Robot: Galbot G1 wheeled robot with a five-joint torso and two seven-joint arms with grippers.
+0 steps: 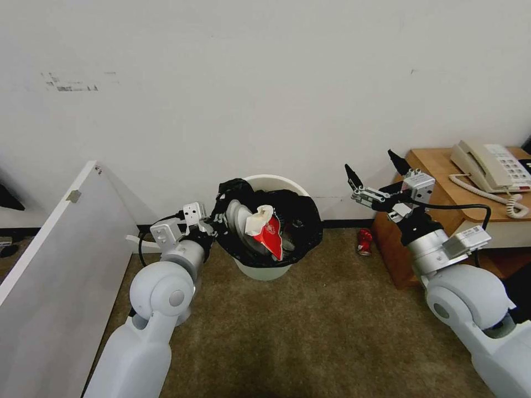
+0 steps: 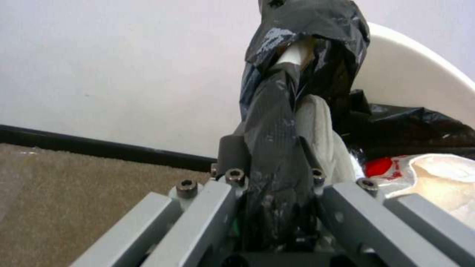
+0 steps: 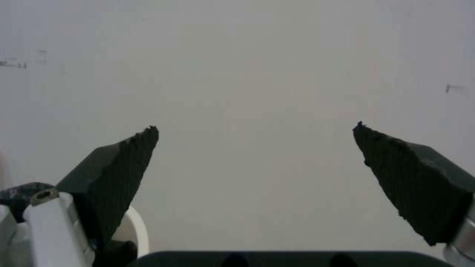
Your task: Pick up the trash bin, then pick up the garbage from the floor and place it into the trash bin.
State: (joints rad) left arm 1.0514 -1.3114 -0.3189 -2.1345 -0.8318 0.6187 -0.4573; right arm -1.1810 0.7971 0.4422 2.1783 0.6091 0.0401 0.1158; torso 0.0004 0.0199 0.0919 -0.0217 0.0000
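The trash bin [image 1: 269, 232] sits at the middle of the head view, standing upright so its mouth faces the camera, base toward the carpet [image 1: 310, 331] by the wall. Inside, a red packet [image 1: 272, 236] and a white slipper [image 1: 239, 218] lie against the black bag [image 1: 301, 221]. The left gripper [image 1: 217, 221], left of centre, is clamped on the bag-covered rim. The right gripper [image 1: 371, 174], right of centre, hangs with fingers spread wide, grasping nothing. A red can [image 1: 364, 241] lies on the carpet beside the wooden table [image 1: 437, 166].
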